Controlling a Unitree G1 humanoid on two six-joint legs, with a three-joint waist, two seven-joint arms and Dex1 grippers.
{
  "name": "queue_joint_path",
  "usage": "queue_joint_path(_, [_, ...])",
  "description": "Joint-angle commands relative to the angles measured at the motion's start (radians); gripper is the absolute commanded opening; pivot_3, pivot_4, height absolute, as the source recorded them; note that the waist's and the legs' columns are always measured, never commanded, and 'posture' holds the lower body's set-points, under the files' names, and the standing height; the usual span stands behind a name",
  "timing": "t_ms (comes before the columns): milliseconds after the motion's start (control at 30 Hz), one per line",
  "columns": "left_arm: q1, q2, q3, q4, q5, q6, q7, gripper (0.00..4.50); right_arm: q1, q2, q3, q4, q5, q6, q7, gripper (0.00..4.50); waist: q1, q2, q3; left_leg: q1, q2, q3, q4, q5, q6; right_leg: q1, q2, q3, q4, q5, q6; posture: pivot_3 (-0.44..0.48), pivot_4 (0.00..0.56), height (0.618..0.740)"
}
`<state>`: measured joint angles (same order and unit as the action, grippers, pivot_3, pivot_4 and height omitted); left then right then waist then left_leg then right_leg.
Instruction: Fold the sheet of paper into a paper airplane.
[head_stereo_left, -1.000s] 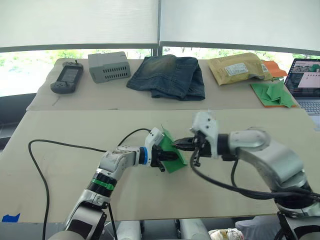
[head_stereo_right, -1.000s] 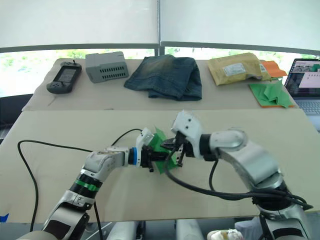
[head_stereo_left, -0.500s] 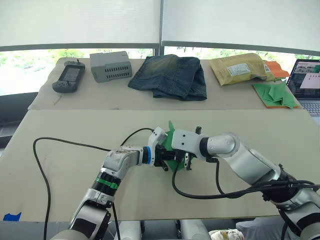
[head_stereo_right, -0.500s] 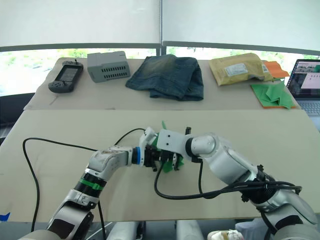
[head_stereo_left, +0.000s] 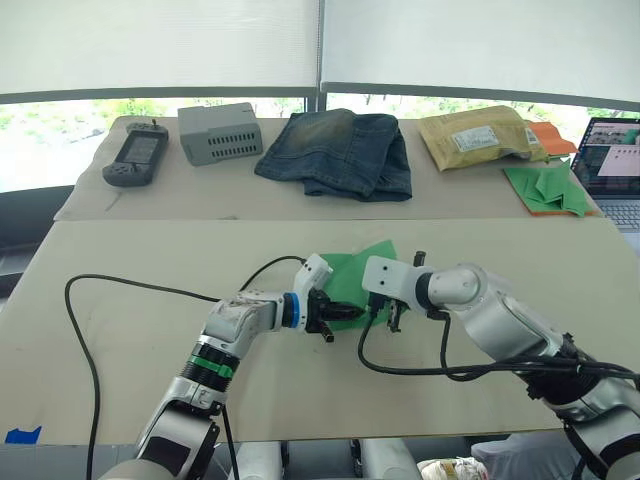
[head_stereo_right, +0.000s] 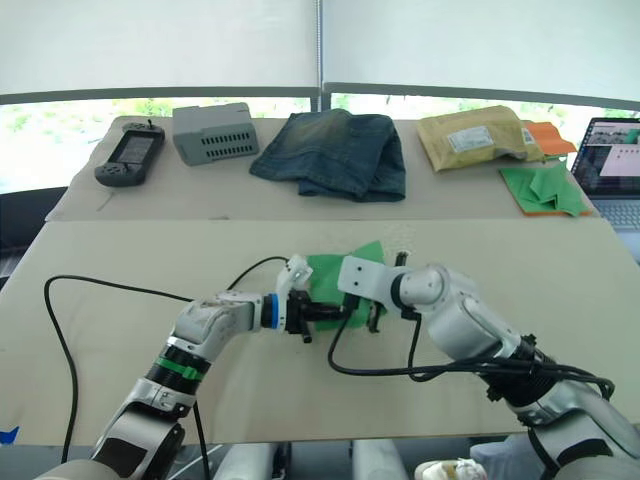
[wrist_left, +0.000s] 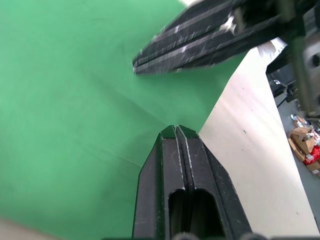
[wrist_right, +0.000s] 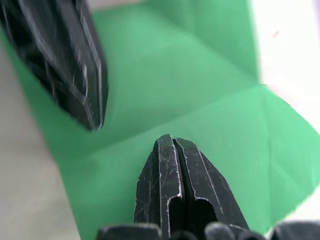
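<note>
Since a moment ago our green sheet of paper (head_stereo_left: 362, 273) has dropped from upright to lying open on the table (head_stereo_left: 150, 260), both closed grippers, left gripper (head_stereo_left: 352, 312) and right gripper (head_stereo_left: 388, 312), pressing it with nothing clamped, so we judge folding barely begun.

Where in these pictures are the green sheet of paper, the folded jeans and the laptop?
sheet of paper (head_stereo_left: 362, 266): left eye view, on its bare far part beyond both grippers.
folded jeans (head_stereo_left: 338, 150): left eye view, on the middle of the denim.
laptop (head_stereo_left: 612, 145): left eye view, on its lit screen at the picture's right edge.
</note>
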<state>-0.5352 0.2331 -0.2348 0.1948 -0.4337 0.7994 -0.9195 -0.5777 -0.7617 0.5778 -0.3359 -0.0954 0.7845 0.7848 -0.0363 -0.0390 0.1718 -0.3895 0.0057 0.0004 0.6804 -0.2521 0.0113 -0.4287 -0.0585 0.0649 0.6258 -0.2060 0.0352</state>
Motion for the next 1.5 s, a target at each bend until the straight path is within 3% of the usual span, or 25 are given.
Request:
queue_joint_path(33, [-0.002,0.011,0.014,-0.023,0.004,-0.024,-0.002,0.00,0.034,0.017,-0.050,0.006,0.011,-0.038,0.004,0.03,-0.002,0.000,0.000,0.000,0.000,0.000,0.000,0.000,0.000,0.000,0.000,0.000,0.000,0.000,0.000,0.000,0.150,0.728])
queue_joint_path(333, [-0.012,0.025,0.037,-0.009,0.017,-0.062,0.017,0.00,0.149,0.093,-0.074,0.002,0.011,-0.070,0.012,0.03,-0.005,0.000,0.000,0.004,0.001,0.000,0.000,0.000,0.000,0.004,0.001,0.000,0.001,-0.003,0.004,0.000,0.150,0.728])
queue_joint_path(533, [-0.054,-0.054,0.078,0.054,0.034,-0.152,0.090,0.00,0.182,0.142,-0.135,-0.009,0.028,-0.053,-0.004,0.03,-0.004,0.000,0.000,0.005,0.001,0.000,0.000,0.000,0.000,0.005,0.001,0.000,0.001,-0.003,0.005,0.000,0.150,0.728])
queue_joint_path(767, [-0.075,-0.053,-0.046,0.135,0.214,-0.331,0.099,0.00,0.227,0.171,-0.243,-0.063,0.076,-0.013,-0.022,0.03,-0.003,0.000,0.000,0.004,0.001,0.000,0.000,0.000,0.000,0.004,0.001,0.000,0.000,-0.002,0.003,0.000,0.150,0.728])
queue_joint_path(967, [-0.075,-0.058,-0.008,0.109,0.194,-0.315,0.101,0.00,0.225,0.245,-0.430,-0.115,0.167,0.034,-0.102,0.03,0.001,0.000,0.000,0.003,0.000,0.000,0.000,0.000,0.000,0.003,0.000,0.001,0.000,-0.002,0.005,0.000,0.150,0.728])
queue_joint_path(1200, [-0.082,-0.008,0.095,-0.041,0.110,-0.208,0.101,0.00,0.219,0.332,-0.766,-0.175,0.409,0.300,-0.147,0.03,0.001,0.000,0.000,0.001,0.001,-0.002,0.000,0.000,0.000,0.002,0.001,0.000,0.000,0.001,0.000,0.000,0.150,0.728])
queue_joint_path(1367, [-0.053,0.077,0.126,-0.187,0.077,-0.137,0.094,0.00,0.168,0.414,-0.997,-0.098,0.493,0.578,-0.251,1.60,-0.001,0.000,0.000,0.001,0.001,-0.002,0.000,0.000,0.000,0.002,-0.001,0.001,0.000,0.001,0.000,0.000,0.150,0.728])
queue_joint_path(1500, [-0.031,0.119,0.137,-0.242,0.068,-0.113,0.107,0.00,0.125,0.470,-1.078,-0.024,0.523,0.670,-0.299,2.94,-0.006,0.000,0.000,0.001,0.001,-0.001,-0.001,0.000,0.000,0.002,0.000,0.001,0.001,0.001,0.000,0.000,0.150,0.728])
